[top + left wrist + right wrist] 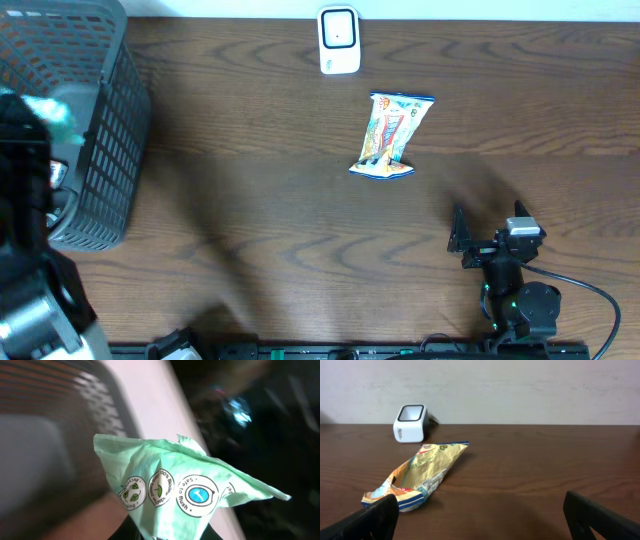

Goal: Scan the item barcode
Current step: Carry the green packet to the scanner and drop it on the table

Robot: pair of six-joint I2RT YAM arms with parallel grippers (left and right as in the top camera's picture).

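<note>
Green packet (pixel 170 480): clamped at its lower edge in the left pincer (pixel 170 536) and held over the grey basket (pixel 105 130) at the left end of the counter (pixel 300 240). Blur hides finer detail. Its visible face shows round printed seals and no barcode. The white scanner (pixel 339 40) stands at the far edge, well apart from the packet. A snack bag (pixel 392 135) lies near the scanner. Right pincer (pixel 488 232): low, jaws wide apart, empty. Assessment: pickup done; carry to the scanner and barcode presentation outstanding
</note>
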